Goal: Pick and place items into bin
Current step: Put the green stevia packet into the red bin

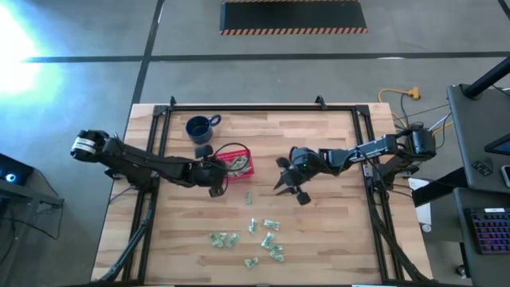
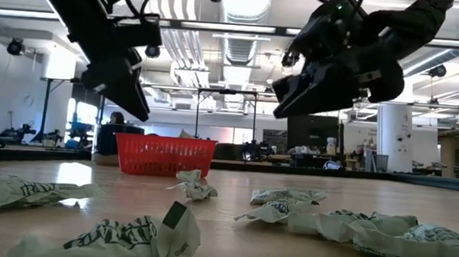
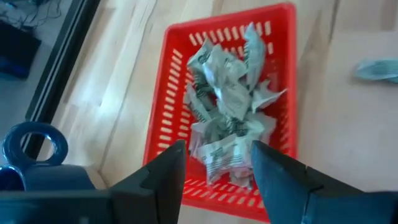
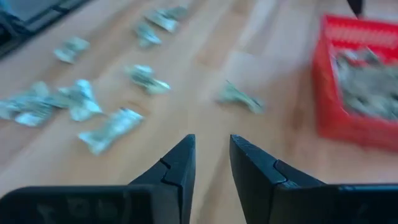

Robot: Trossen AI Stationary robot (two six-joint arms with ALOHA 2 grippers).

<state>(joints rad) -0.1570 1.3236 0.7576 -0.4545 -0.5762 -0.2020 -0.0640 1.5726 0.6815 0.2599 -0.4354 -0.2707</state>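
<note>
Left hand (image 3: 214, 163) over the red basket (image 3: 163, 121), fingers spread and empty

Wrapped pieces (image 3: 227, 109) fill the basket; more lie scattered on the bench (image 1: 335, 239) near the front edge. The right hand (image 4: 211, 155) hovers mid-bench, fingers narrowly parted, empty. The wrappers look featherlight, crinkly and soft; pinch one across its bunched middle, since thin edges would likely slip.

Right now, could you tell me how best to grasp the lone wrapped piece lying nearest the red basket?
Probably from straight above, fingers pinching across the narrow middle of the lone wrapped piece: it lies flat on the table, apart from the red basket and other pieces.
</note>
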